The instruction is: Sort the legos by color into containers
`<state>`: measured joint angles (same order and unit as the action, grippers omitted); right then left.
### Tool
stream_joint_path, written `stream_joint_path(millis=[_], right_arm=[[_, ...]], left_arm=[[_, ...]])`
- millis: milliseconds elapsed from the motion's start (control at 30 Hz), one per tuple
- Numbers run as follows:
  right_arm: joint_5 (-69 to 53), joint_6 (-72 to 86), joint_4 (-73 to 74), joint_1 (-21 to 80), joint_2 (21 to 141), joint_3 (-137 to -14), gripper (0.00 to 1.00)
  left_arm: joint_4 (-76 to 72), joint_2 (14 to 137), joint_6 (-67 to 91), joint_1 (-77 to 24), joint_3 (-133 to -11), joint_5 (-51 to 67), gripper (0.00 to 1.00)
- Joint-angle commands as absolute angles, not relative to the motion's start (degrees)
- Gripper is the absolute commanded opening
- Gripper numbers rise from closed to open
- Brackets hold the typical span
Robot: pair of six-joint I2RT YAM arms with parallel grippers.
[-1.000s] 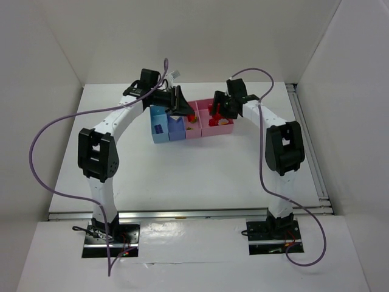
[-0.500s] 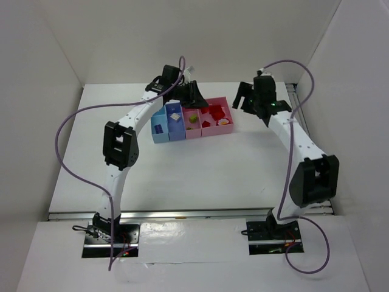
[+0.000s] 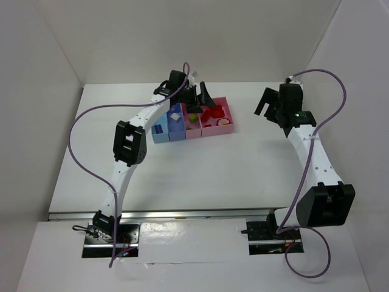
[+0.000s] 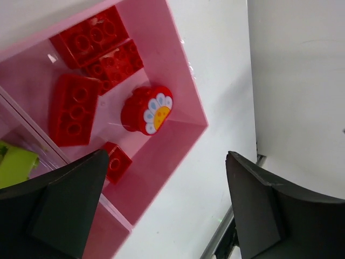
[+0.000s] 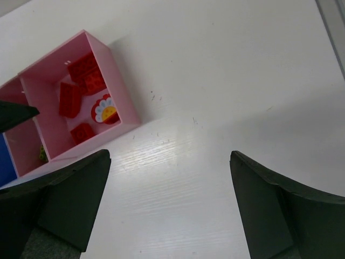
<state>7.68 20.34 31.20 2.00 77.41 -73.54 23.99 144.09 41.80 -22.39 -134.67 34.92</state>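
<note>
The containers (image 3: pixel 191 125) are a joined row of bins: light blue, periwinkle, pink and a wider pink bin (image 4: pixel 186 70). Several red legos (image 4: pixel 73 108) lie in the wider pink bin, among them a round red piece with a flower face (image 4: pixel 146 109). A yellow-green lego (image 4: pixel 13 164) sits in the pink bin beside it. My left gripper (image 4: pixel 166 162) hovers open over the wide bin's inner side, holding nothing. My right gripper (image 5: pixel 170 156) is open and holds nothing over bare table to the right of the bins (image 5: pixel 124 89).
White walls enclose the table on three sides. A metal rail (image 3: pixel 307 143) runs along the right edge. Purple cables (image 3: pixel 79 152) loop from both arms. A darker blue piece (image 3: pixel 159 129) lies in the light blue bin.
My left gripper has opened and moved right along the row to the wide pink bin. My right gripper has pulled back from that bin to the right and opened wider.
</note>
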Motion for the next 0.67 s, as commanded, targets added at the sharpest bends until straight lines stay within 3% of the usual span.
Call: stream_joint_path(millis=[0, 133, 367, 633], right_arm=[[6.42, 20.57, 32.52, 2.02, 77.94, -72.25, 1.0], [8.0, 24.34, 32.52, 2.02, 80.41, -72.77, 1.0], [9.58, 24.09, 34.8, 1.49, 82.44, -74.44, 1.0], [10.28, 24.16, 34.99, 1.49, 78.06, -67.62, 1.0]], left_arm=[[21.8, 133.97, 39.91, -22.85, -133.08, 37.52, 1.0], [21.8, 123.42, 36.75, -21.71, -129.56, 45.51, 1.0], [29.96, 105.51, 22.78, -20.48, -116.92, 47.64, 1.0], [32.7, 87.81, 13.27, -20.48, -95.2, 36.49, 1.0]])
